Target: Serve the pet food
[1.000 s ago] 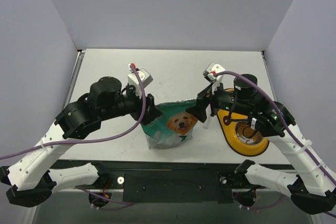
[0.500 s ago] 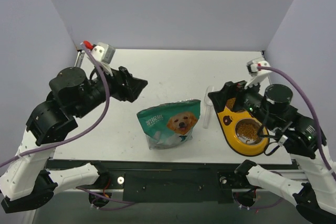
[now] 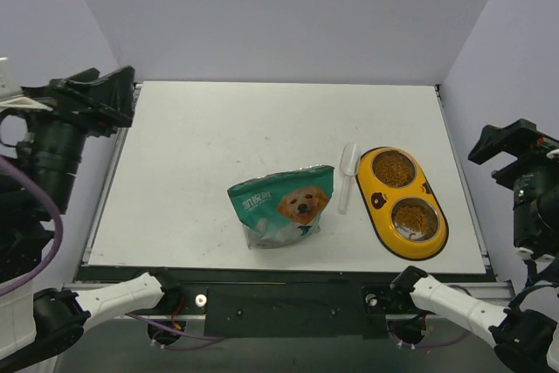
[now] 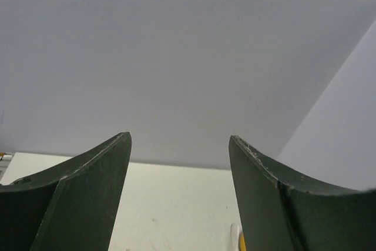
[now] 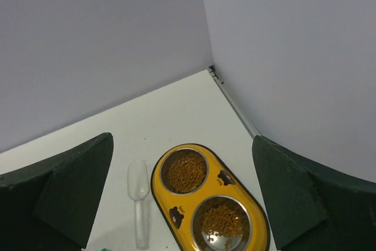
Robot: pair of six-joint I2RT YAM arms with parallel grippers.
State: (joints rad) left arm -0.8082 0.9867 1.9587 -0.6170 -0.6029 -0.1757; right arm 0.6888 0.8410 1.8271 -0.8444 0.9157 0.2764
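Note:
Golden-brown pet food fills the far bowl of a yellow double feeder, and more kibble lies in the near bowl. The right wrist view shows both heaps, the far one and the near one, in the feeder. My left gripper is open and empty, raised at the far left edge, and it also shows in its own view. My right gripper is open and empty, raised at the right edge, with its own view looking down on the feeder.
A teal-green bag with a dog picture lies near the front middle. A clear plastic scoop lies between the bag and the feeder, also seen in the right wrist view. Grey walls enclose the white table.
Both arms have pulled back and up from the bag and feeder to the table's left and right sides. The bag, scoop and feeder stay where they lay.

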